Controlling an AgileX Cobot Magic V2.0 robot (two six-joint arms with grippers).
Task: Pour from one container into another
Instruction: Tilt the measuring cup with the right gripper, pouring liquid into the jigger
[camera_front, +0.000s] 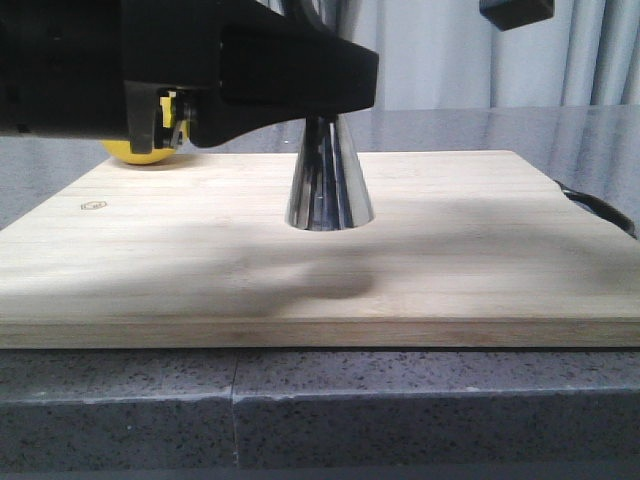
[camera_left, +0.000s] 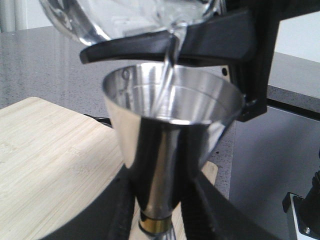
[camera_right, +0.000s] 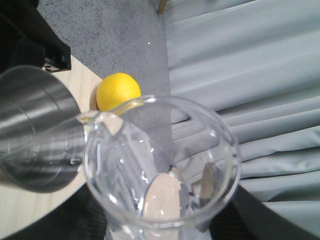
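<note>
— Where is the steel jigger (camera_front: 329, 185)?
— It is held upright in the air above the wooden board (camera_front: 200, 270), and the left gripper (camera_left: 159, 210) has its jaws closed around the thin waist.
— And the glass beaker (camera_right: 160, 175)?
— The right gripper (camera_right: 165, 225) holds it tight, tipped over the jigger's open top. A thin clear stream (camera_left: 169, 62) runs from its lip into the cup.
— Anything else?
— A yellow lemon (camera_right: 118, 91) sits near the board's far left corner
</note>
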